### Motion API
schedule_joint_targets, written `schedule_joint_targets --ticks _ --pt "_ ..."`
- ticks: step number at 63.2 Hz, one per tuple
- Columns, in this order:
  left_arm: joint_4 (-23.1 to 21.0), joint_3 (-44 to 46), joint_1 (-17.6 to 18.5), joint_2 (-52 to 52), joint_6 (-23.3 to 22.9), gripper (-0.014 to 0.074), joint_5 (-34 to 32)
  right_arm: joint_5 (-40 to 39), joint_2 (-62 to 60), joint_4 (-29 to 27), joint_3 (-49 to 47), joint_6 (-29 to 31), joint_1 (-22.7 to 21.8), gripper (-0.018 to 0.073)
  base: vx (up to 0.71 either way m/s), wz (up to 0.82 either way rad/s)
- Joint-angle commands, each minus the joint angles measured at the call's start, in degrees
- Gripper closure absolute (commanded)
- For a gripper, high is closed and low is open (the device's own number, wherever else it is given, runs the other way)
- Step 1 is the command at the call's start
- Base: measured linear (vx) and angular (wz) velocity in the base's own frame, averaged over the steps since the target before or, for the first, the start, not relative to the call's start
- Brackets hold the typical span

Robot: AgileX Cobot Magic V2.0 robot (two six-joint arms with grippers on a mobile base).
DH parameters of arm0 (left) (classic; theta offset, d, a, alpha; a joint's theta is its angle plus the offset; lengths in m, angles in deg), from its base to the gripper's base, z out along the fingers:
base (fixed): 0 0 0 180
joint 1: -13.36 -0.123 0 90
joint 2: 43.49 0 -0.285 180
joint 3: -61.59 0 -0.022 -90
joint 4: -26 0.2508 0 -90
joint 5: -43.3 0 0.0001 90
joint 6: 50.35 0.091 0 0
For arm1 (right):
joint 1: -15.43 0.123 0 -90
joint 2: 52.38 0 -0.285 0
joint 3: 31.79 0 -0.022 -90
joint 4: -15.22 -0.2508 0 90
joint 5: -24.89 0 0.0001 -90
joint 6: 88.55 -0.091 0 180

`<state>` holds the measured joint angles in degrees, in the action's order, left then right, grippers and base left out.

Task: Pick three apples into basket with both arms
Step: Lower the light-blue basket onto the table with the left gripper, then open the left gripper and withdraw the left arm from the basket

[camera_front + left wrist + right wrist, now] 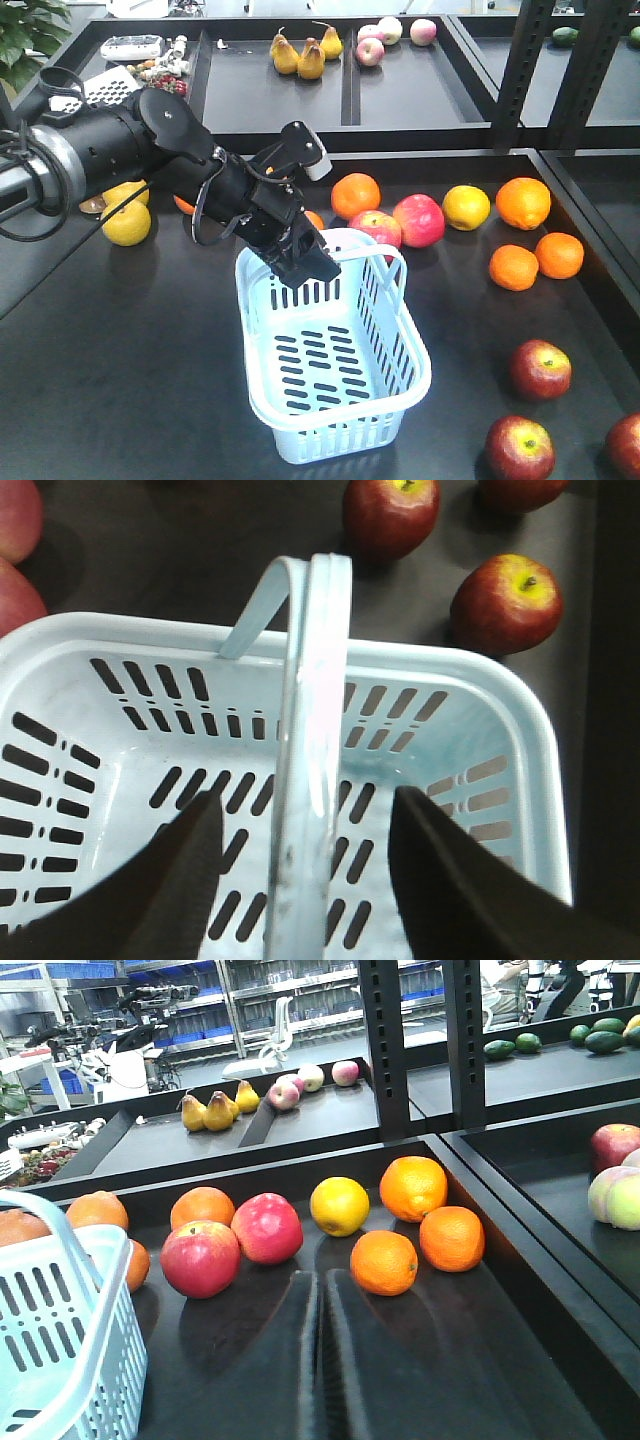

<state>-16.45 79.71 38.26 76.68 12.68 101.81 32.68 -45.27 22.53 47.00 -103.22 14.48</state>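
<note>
The pale blue basket (335, 438) stands mid-table and is empty. My left gripper (305, 262) hangs over its rear rim. In the left wrist view my left gripper (303, 802) is open, with the raised handle (315, 710) between the two fingers (180, 880) and a gap on each side. Three dark red apples (541, 368) (519, 447) (627, 445) lie at the front right of the table; two show whole beyond the basket (391, 515) (506, 602). My right gripper (320, 1285) is shut and empty above the dark table, right of the basket (50, 1330).
Two pink-red apples (418, 220) (375, 228), a lemon (466, 207) and several oranges (523, 203) lie behind and right of the basket. Yellow fruit (126, 224) sits at the left. A raised table edge and black shelf posts (520, 70) stand behind, with pears (300, 55) on the rear shelf.
</note>
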Motion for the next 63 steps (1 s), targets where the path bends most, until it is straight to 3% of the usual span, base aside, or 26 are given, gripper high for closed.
schedule_joint_targets --ticks 1,16,26,33,41,50,63 --pt "-3.29 2.11 0.09 -5.54 -0.59 0.0212 0.29 -4.25 -0.77 0.12 0.84 0.29 -0.21 0.0564 0.00 0.00" --pt "-2.76 2.11 0.09 -11.62 -2.11 0.0213 2.82 -4.25 -0.77 0.12 0.84 0.29 -0.21 0.0564 0.00 0.00" --pt "3.03 2.11 0.09 -15.70 -8.25 0.0239 6.92 -4.25 -0.77 0.12 0.84 0.29 -0.21 0.0564 0.00 0.00" --pt "8.80 2.11 0.09 -18.20 -14.39 0.0303 9.99 -4.25 -0.77 0.12 0.84 0.29 -0.21 0.0564 0.00 0.00" --pt "14.90 1.89 0.09 -21.08 -20.31 0.0441 13.01 -4.25 -0.77 0.12 0.84 0.29 -0.21 0.0564 0.00 0.00" --pt "15.87 -0.42 0.09 -26.21 -22.59 0.0607 13.01 -4.25 -0.77 0.12 0.84 0.29 -0.21 0.0564 0.00 0.00" --pt "15.95 -8.95 0.09 -37.41 -22.98 0.0604 11.67 -4.25 -0.77 0.12 0.84 0.29 -0.21 0.0564 0.00 0.00"
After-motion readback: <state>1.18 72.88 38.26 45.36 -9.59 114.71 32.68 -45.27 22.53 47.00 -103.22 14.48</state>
